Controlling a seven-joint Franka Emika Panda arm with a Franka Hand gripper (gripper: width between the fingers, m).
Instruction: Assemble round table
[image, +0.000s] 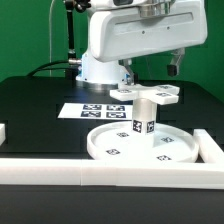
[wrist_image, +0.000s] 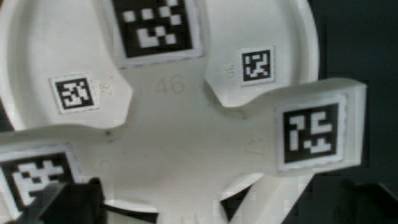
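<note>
On the black tabletop (image: 40, 110), the round table looks pretty much stacked up already.

Biggest first: the round rimmed disc (image: 112, 148) lies flat near the front border rail (image: 120, 172), with the short thick cylinder (image: 142, 118) standing upright at its middle and the cross-shaped piece (image: 146, 94) sitting on top of that. Behind it the marker board (image: 85, 110) lies flat. The gripper (image: 150, 70) hangs just above the cross, and in the wrist view the cross (wrist_image: 187, 125) fills the picture with dark fingers (wrist_image: 39, 200) peeking in at one edge; they're wide and not pinching anything. My guess is the step is seating or screwing the cross down, so keep it centred over the cylinder, press straight, and don't tip the post.
</note>
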